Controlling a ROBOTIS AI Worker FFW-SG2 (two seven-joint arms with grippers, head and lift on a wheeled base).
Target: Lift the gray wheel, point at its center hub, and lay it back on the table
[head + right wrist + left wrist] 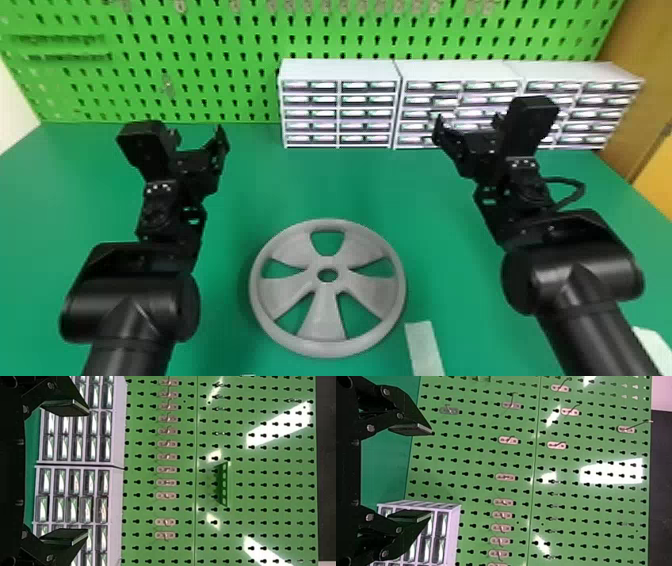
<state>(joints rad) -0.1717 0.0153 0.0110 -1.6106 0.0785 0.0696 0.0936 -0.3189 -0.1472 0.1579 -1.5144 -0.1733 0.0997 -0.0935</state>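
Wheel [321, 320], head view: laid flat on the green table [350, 190], at 6 o'clock in the view; gray, with five openings set around the center hub [327, 261]; untouched by either arm.
Pale strip [425, 350]: seen on the table just beside the wheel rim, at about 4 o'clock from the hub.
Left gripper [197, 137]: seen at 10 o'clock in the view, beyond the wheel; fingers parted.
Right gripper [467, 125]: seen at 2 o'clock; fingers likewise spread.
Cabinets [340, 70]: small-drawered, pale, lined up from 12 to 2 o'clock at the table's far edge.
Pegboard [240, 75]: green, slotted, set upright behind the table.
Left wrist view, claw: left gripper [431, 473] fingers seen wide apart, the gap backed by pegboard; hooks [508, 440] mounted on the board; one finger overlapped with a cabinet behind.
Right wrist view, claw: right gripper [87, 472] fingers also well apart, both seen against the drawers; a row of hooks and a holed green bracket [225, 483] fixed to the board.
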